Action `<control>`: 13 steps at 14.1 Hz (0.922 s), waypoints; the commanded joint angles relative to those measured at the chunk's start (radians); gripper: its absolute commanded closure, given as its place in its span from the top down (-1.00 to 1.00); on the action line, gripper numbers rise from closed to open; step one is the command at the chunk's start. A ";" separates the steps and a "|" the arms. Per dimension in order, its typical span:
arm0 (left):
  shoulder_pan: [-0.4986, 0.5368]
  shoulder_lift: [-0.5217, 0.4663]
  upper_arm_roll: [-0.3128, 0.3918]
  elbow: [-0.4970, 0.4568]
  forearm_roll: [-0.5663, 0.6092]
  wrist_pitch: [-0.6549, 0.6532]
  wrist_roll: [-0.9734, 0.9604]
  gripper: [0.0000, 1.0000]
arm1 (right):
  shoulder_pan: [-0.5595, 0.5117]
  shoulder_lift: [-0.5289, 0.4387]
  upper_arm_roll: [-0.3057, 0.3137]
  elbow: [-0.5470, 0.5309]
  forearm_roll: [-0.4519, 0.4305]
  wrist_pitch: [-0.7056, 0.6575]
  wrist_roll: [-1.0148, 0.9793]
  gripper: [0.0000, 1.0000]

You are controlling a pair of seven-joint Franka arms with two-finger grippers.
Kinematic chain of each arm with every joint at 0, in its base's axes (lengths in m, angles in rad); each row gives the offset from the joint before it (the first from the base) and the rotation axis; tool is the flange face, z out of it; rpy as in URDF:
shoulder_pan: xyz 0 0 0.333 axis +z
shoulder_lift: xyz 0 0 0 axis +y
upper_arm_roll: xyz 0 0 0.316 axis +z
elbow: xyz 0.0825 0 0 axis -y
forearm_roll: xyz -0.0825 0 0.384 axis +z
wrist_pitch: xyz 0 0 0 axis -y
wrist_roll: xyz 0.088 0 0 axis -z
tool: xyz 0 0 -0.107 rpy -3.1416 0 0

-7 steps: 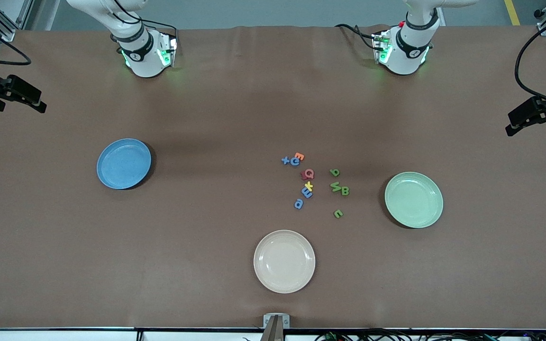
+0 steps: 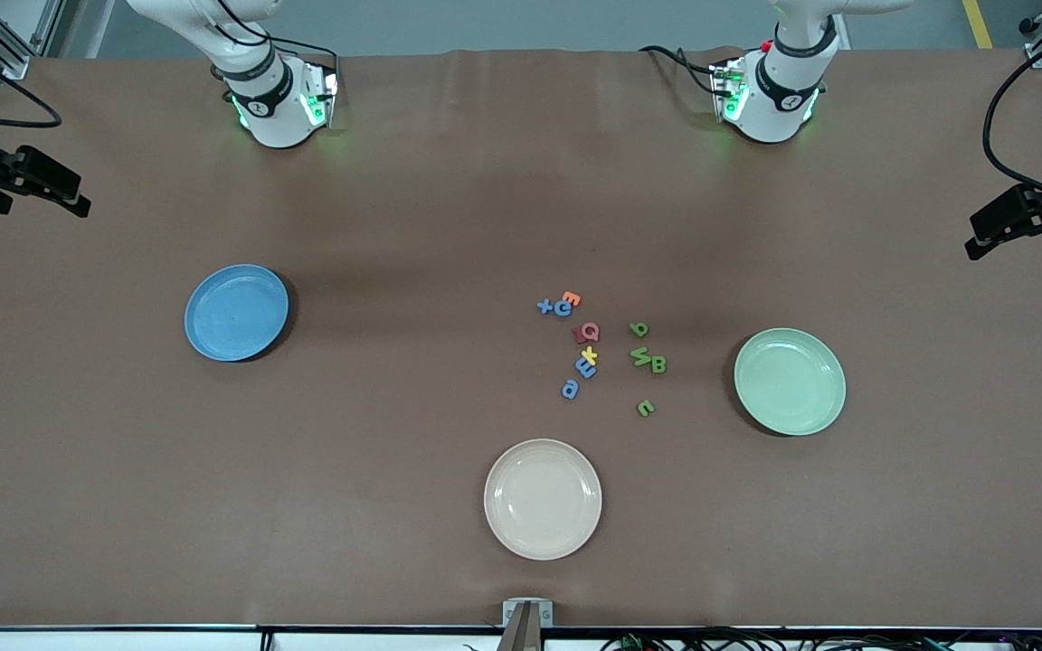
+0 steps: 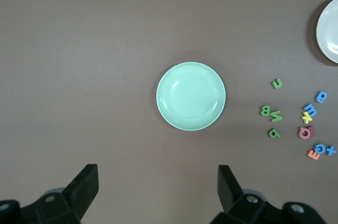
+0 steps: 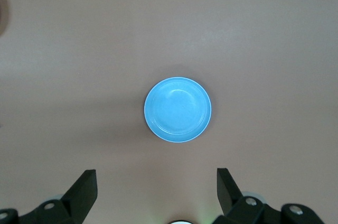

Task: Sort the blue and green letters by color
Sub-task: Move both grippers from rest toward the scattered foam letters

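Even, fairly bright overhead light falls on the brown table [image 2: 394,506], without glare. Soft dark shadows hug the blue plate [image 2: 236,312] and green plate [image 2: 790,381], with broad dim patches on the table farther from the front camera. Green lamps glow at both arm bases. All views look sharp.

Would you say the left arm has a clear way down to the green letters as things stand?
Probably yes. The left tool hangs open high over the table near the green plate, and the green letters lie flat on bare table beside that plate, with nothing stacked on them or standing between.
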 commanded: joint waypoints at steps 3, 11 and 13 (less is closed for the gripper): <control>-0.007 0.030 -0.003 -0.001 -0.051 -0.025 0.000 0.99 | -0.019 -0.025 0.006 -0.022 0.003 -0.018 -0.012 1.00; -0.030 0.252 -0.141 -0.001 -0.066 0.046 -0.282 0.99 | -0.036 0.102 0.007 0.009 0.000 -0.005 -0.013 1.00; -0.048 0.311 -0.166 -0.001 -0.064 0.109 -0.388 0.99 | -0.040 0.178 0.007 0.069 -0.007 0.008 -0.016 1.00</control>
